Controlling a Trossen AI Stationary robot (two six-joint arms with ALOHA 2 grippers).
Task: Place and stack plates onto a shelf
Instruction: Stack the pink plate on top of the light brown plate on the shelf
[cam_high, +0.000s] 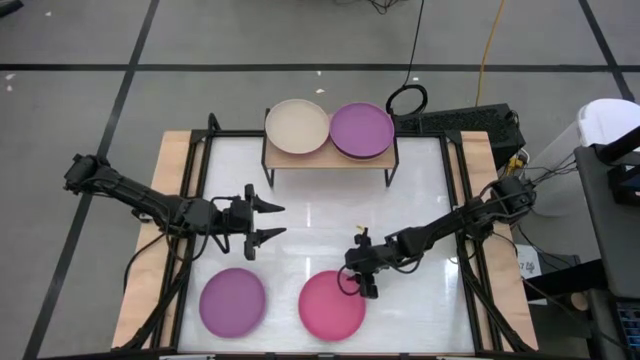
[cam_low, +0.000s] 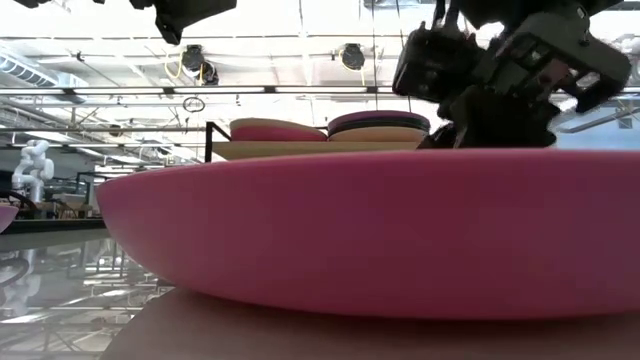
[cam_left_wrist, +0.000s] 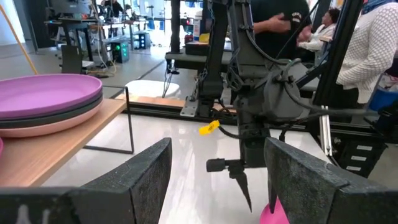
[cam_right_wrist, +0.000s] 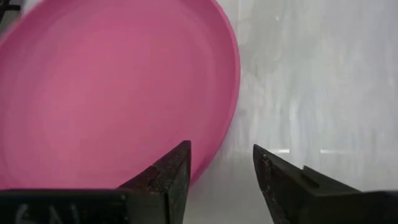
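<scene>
- Right gripper (cam_high: 358, 283) hangs over the far rim of the magenta plate (cam_high: 333, 305), one finger inside the rim and one outside; its fingers (cam_right_wrist: 163, 180) stand apart at a narrow gap, not closed on the plate.
- Left gripper (cam_high: 268, 222) hovers over the white table (cam_high: 420, 200) with fingers spread wide, holding nothing.
- Purple plate (cam_high: 232, 301) lies at 9 o'clock of the magenta plate, apart from it.
- Shelf (cam_high: 329, 158) at 12 o'clock carries a beige plate (cam_high: 297, 127) and a purple-topped stack (cam_high: 361, 130), edges touching.

magenta plate (cam_low: 370, 235) cropped, people (cam_left_wrist: 373, 50) cut off
</scene>
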